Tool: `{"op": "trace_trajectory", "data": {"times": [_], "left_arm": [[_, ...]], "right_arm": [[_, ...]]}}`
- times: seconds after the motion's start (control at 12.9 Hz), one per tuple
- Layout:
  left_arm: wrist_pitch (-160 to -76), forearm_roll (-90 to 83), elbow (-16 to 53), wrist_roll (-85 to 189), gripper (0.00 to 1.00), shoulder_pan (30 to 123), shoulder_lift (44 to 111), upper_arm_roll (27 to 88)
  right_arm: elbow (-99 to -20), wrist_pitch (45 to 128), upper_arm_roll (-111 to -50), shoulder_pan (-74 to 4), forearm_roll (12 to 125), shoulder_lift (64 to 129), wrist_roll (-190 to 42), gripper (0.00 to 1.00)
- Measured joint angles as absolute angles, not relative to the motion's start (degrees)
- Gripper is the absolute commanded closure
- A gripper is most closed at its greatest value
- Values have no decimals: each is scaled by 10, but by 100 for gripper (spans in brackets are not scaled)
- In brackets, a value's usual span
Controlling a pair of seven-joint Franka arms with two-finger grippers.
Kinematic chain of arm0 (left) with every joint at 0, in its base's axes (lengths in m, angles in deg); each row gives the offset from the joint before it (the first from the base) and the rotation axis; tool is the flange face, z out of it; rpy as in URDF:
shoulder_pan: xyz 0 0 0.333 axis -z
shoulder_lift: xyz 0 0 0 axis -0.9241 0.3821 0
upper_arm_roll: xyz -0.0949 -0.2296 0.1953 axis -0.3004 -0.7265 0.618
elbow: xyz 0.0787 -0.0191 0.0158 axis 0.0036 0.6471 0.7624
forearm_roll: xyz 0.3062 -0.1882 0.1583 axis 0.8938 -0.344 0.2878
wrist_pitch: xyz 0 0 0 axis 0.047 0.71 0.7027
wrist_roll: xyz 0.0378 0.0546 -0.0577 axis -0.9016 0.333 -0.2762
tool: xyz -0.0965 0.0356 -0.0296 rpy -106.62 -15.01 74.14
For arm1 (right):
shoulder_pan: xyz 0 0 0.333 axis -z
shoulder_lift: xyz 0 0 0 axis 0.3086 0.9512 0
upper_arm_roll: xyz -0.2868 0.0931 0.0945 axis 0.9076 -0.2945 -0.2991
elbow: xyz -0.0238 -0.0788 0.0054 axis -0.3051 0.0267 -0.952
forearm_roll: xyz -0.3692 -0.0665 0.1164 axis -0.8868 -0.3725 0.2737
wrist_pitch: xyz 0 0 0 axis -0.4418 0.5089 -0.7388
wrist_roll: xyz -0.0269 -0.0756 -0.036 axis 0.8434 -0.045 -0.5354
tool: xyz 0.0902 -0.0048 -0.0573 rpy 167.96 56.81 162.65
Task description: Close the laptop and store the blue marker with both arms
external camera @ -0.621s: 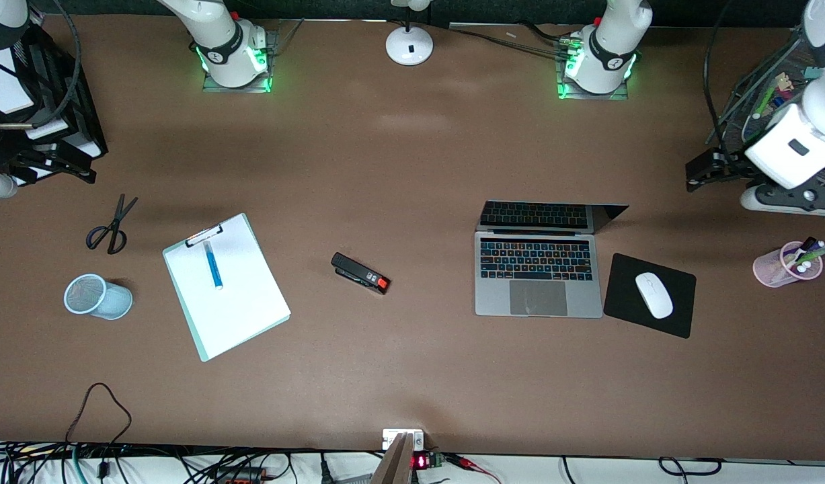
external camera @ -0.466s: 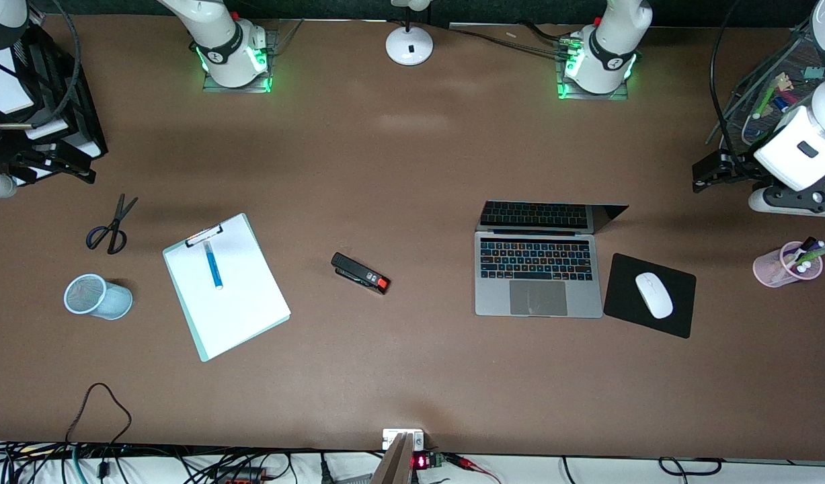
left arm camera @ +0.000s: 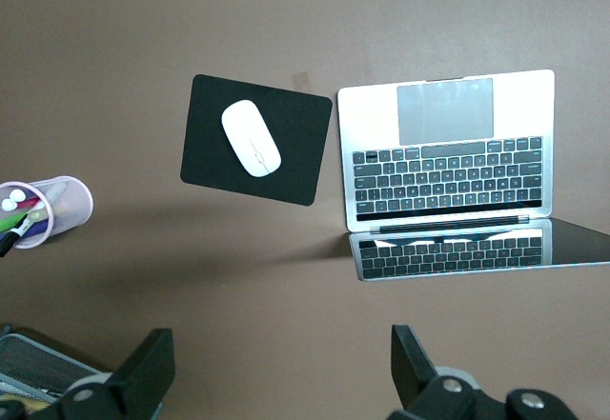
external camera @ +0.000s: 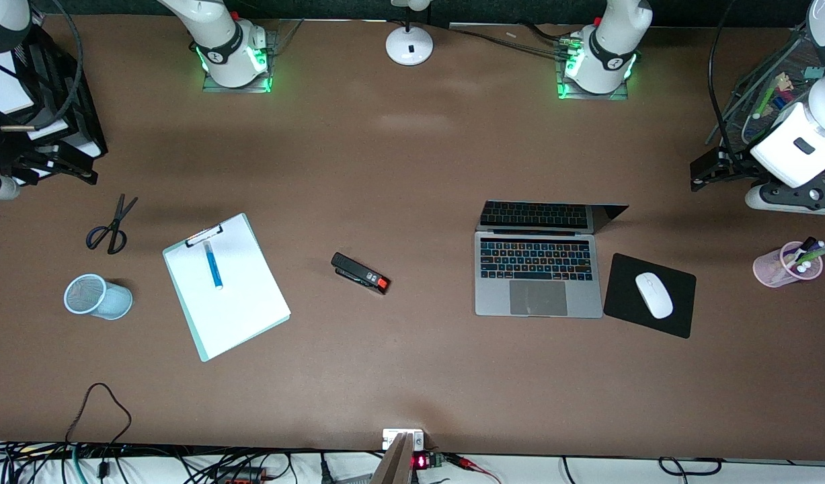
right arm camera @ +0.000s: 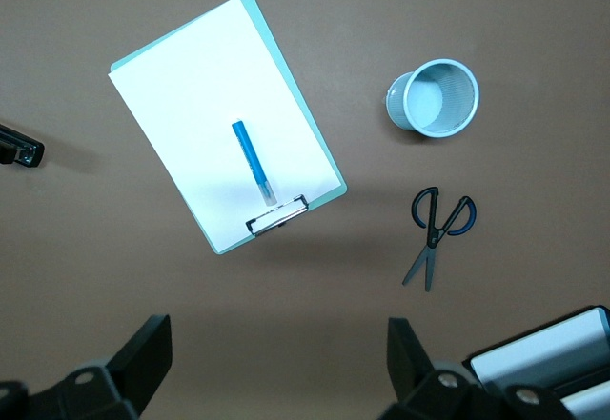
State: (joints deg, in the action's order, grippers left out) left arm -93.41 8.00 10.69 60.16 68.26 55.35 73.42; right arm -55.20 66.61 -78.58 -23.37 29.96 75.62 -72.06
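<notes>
Laptop (external camera: 538, 265) open at centre-right of the front view, blue marker (external camera: 212, 264) on clipboard (external camera: 225, 286) at centre-left; left gripper (left arm camera: 276, 382) and right gripper (right arm camera: 276, 377) spread, high at frame edges; best pressing lid top edge down slowly.

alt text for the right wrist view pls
Looking down past the right tool's open fingers at a brown table: the blue marker lies on a clipboard's white paper. Beside it stand a light-blue mesh cup and black-handled scissors.
</notes>
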Motion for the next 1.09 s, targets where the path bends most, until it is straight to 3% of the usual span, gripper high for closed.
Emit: {"op": "trace_trajectory", "data": {"times": [0.54,0.62,0.7,0.85,0.93,1.09], "left_arm": [[-929,80,108,603,0,687,557,726],[-928,80,108,607,20,687,558,726],[-927,80,108,614,46,687,561,726],[-921,80,108,615,80,688,567,726],[-907,80,108,616,93,688,569,726],[-886,80,108,617,98,688,570,726]], "right_arm": [[-544,732,-791,-258,307,872,-720,0],[-542,740,-791,-258,307,884,-721,0],[-541,750,-792,-259,307,897,-722,0],[-540,778,-792,-261,307,934,-737,0],[-540,791,-792,-262,307,952,-750,0],[-539,812,-792,-262,307,981,-765,0]]}}
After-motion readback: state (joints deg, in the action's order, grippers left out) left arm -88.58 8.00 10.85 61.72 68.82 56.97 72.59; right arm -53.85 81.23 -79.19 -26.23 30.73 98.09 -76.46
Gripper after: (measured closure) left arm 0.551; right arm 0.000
